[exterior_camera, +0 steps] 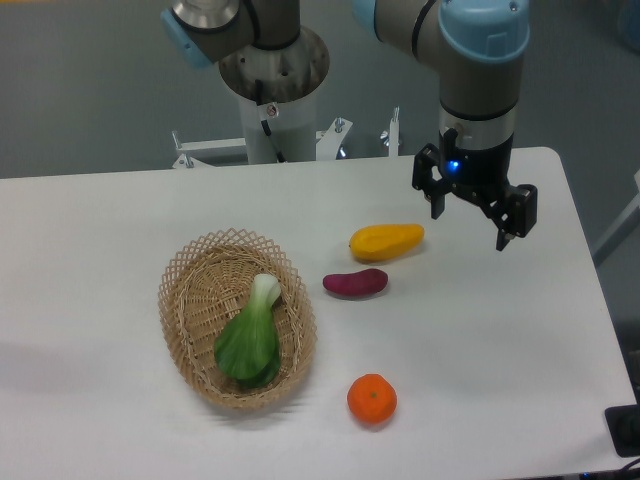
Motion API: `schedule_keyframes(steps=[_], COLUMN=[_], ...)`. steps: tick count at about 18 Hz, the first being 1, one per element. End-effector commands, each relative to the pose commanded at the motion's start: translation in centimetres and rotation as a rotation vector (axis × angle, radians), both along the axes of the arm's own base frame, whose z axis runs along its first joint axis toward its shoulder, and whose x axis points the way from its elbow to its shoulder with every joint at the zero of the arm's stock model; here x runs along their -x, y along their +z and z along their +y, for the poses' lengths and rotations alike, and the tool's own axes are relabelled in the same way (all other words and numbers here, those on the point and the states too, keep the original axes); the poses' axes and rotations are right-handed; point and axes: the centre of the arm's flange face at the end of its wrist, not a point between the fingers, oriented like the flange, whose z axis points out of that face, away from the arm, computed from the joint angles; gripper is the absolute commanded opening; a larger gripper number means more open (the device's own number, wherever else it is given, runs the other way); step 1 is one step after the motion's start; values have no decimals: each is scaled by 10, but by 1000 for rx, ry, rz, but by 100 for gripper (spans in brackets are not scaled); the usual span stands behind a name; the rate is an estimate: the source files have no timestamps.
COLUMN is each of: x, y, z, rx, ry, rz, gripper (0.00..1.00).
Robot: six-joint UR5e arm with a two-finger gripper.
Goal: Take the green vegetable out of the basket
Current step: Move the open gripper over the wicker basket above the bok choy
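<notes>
The green vegetable (252, 338), with a dark-green leaf and a pale stalk, lies inside the oval wicker basket (184, 318) at the left of the table, stalk pointing up and away. My gripper (471, 227) hangs open and empty above the table's right side, well to the right of the basket and apart from every object.
A yellow oblong item (386, 241) and a purple oblong item (355, 283) lie between the basket and the gripper. An orange fruit (372, 398) sits near the front, right of the basket. The arm's base (272, 90) stands behind the table's far edge.
</notes>
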Motion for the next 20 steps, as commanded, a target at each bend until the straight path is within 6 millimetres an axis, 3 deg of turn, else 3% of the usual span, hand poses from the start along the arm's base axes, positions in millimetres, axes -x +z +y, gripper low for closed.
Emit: schedule_keyframes(steps=[5,12,14,16,20], x=[-7,-45,-66,-89,-139], y=[-2,-24,-31,-37,-78], z=[2,8,11,27,52], rx=[4,-99,-109,-136,-129], ry=[-9,140,209,303,358], rz=[-5,-119,-149,-165,-203], gripper=[100,100,100,100,100])
